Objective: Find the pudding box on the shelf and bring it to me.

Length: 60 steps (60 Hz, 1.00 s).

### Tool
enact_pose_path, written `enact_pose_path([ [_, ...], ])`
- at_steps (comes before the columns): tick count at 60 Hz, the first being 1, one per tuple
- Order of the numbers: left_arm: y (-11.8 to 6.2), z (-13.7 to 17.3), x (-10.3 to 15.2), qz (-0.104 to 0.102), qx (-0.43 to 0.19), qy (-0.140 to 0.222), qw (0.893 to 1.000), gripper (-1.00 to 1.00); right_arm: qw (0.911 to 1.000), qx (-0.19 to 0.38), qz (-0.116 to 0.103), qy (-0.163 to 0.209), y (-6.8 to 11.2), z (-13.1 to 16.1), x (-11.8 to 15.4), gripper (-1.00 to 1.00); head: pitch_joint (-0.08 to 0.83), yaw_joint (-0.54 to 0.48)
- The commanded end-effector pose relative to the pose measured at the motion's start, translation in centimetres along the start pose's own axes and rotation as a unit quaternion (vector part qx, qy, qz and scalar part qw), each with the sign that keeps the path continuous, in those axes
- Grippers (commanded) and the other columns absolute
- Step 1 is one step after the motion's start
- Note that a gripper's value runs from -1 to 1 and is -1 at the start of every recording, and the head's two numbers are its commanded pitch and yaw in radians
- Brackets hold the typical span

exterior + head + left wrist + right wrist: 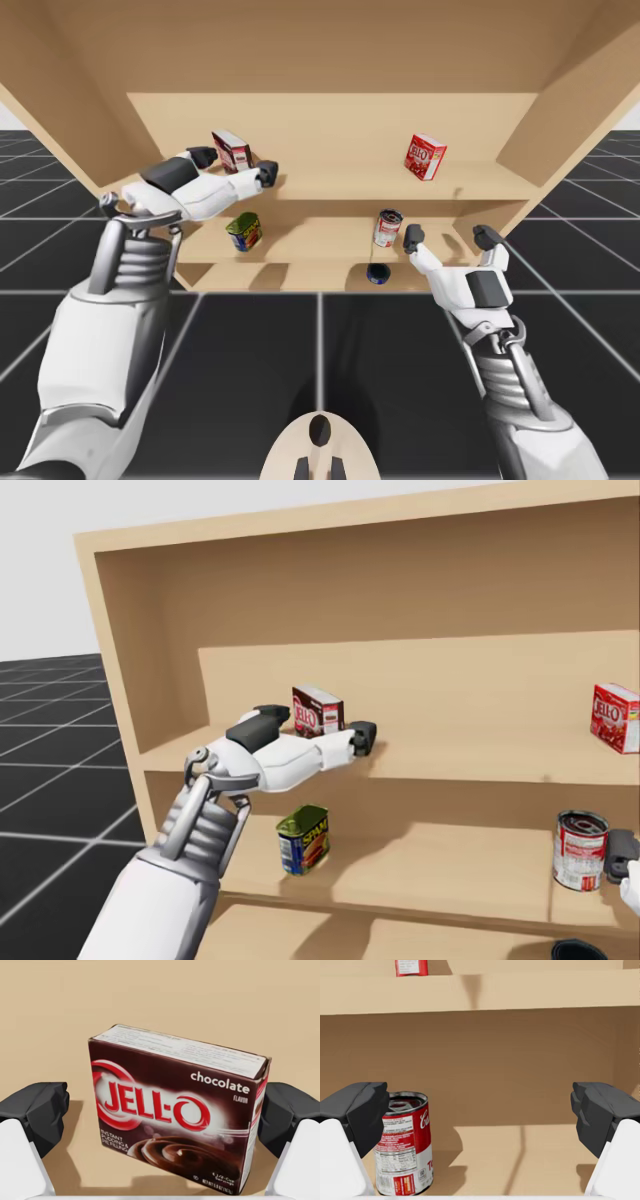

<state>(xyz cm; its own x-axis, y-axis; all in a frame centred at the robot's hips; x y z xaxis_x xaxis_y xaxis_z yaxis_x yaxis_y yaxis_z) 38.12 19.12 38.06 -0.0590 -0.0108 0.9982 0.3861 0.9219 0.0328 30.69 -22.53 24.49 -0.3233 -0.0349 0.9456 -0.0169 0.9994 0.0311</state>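
Looks like it found the brown pudding box (175, 1110), upright on the upper shelf (470, 760). The left gripper (162, 1115) is open around it, with one finger not touching. I'd say the grab and the carry back are both left to do.

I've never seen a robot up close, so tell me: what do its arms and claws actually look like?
Both the left arm and right arm wear smooth white shells, with grey ribbed coils and thin metal rods at the wrists. Each ends in two-fingered jaws: white fingers tipped with chunky dark grey pads.
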Motion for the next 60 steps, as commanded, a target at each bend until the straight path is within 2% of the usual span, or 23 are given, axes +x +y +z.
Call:
enact_pose_path([
  [1, 0.7, -1.7, -0.5, 0.009, -0.004, 0.013, 1.0, -1.0, 1.0, -0.003, -0.008, 0.0, 0.2, 0.1, -0.1, -1.0, 0.169, 0.25],
  [19, 0.9, -2.9, -0.6, 0.005, -0.018, 0.013, 1.0, -1.0, 1.0, -0.005, -0.005, -0.002, 0.1, 0.1, 0.0, -1.0, 0.168, 0.24],
  [21, 0.8, -2.8, -0.6, 0.002, -0.014, 0.01, 1.0, -0.73, 1.0, -0.006, -0.005, -0.002, 0.1, 0.1, 0.0, -1.0, 0.169, 0.24],
  [23, 0.8, -2.7, -0.6, 0.003, -0.015, 0.008, 1.0, 0.8, 1.0, -0.006, -0.004, -0.002, 0.1, 0.1, 0.0, -1.0, 0.17, 0.24],
  [24, 0.7, -2.6, -0.5, 0.003, -0.015, 0.007, 1.0, 0.98, 1.0, -0.006, -0.005, -0.002, 0.1, 0.1, 0.0, -1.0, 0.17, 0.24],
  [37, 0.3, -1.0, 0.5, -0.013, -0.012, -0.02, 1.0, 1.0, 1.0, -0.006, -0.003, -0.002, 0.1, 0.1, 0.0, -1.0, 0.17, 0.24],
  [48, -0.5, 1.3, 2.5, -0.03, -0.01, -0.058, 0.998, 1.0, 1.0, -0.005, -0.001, -0.003, 0.2, 0.1, 0.0, -1.0, 0.169, 0.24],
  [60, -1.1, 4.5, 2.3, -0.041, -0.007, -0.073, 0.996, 1.0, 1.0, -0.004, 0.0, -0.003, 0.2, 0.2, -0.1, -1.0, 0.169, 0.24],
])
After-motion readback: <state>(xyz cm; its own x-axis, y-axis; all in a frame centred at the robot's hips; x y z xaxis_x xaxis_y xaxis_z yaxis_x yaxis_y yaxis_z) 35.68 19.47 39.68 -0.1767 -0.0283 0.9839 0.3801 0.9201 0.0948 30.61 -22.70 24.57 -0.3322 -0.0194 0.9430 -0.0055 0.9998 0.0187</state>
